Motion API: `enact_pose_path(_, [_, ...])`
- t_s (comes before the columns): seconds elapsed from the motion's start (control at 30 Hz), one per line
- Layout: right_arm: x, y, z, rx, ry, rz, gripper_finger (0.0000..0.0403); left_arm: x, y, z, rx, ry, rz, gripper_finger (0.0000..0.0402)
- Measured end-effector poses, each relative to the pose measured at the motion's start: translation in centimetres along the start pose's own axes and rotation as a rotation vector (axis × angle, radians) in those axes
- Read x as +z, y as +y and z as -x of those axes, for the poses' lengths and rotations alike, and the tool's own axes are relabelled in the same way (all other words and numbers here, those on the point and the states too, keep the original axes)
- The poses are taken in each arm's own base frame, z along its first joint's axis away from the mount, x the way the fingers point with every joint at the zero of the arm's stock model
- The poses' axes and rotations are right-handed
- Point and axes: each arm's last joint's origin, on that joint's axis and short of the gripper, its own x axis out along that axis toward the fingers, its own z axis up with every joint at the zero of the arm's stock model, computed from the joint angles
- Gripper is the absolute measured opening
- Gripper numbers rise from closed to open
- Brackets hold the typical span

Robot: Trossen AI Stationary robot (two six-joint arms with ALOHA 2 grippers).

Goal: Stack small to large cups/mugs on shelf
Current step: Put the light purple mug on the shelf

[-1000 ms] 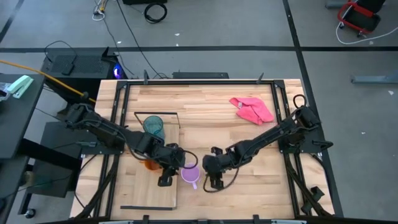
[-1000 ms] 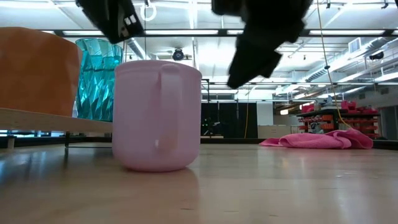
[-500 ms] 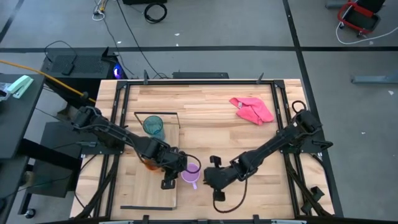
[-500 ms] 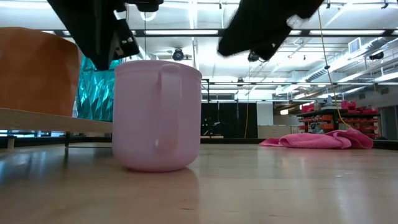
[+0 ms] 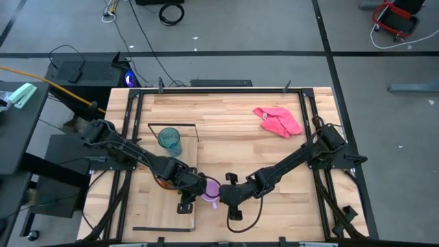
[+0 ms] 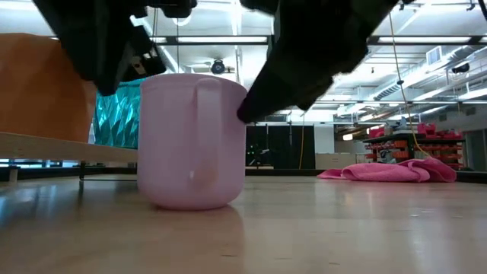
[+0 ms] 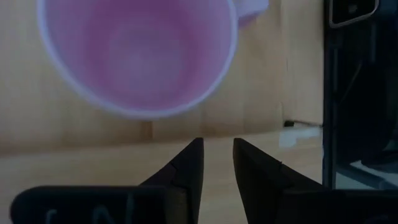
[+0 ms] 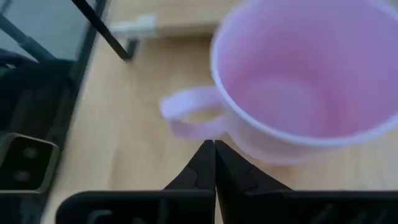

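Two grippers flank the lilac mug (image 5: 210, 190). Left gripper (image 7: 216, 163) beside it, jaws narrowly apart; right gripper (image 8: 214, 163) at its handle, jaws pressed together, empty.

From above I get even, bright light with only faint shadows under the arms on the pale wood surface (image 5: 233, 144). In the level view, the ceiling strip lights (image 6: 228, 39) glare white behind everything, so both arms read as black silhouettes with no detail, and the near boards go soft. The lilac mug (image 6: 192, 141) there is lit evenly, with a small sheen on its side. Both wrist views are blurred: the mug's rim (image 8: 298, 81) smears, and my own tool fingers (image 7: 186, 165) sit dark and out of focus.
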Motion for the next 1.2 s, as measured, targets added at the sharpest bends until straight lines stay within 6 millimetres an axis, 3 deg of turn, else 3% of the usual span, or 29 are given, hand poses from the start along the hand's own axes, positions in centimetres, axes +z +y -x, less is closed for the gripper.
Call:
enact_pose_path(0.13, [-0.2,-0.4,-0.9,-0.002,0.001,-0.008,0.0007,0.1,0.0,-0.5,0.0,-0.002,-0.002,0.0087])
enact_pose_path(0.5, [0.4,-0.7,-1.0,0.008,-0.047,0.003,0.0006,0.8,0.4,-0.5,-0.007,-0.05,-0.032,0.0083])
enact_pose_path(1.2, [1.1,-2.5,-1.2,-0.068,-0.076,-0.002,0.0005,2.9,5.8,0.6,0.082,-0.105,-0.05,0.0069])
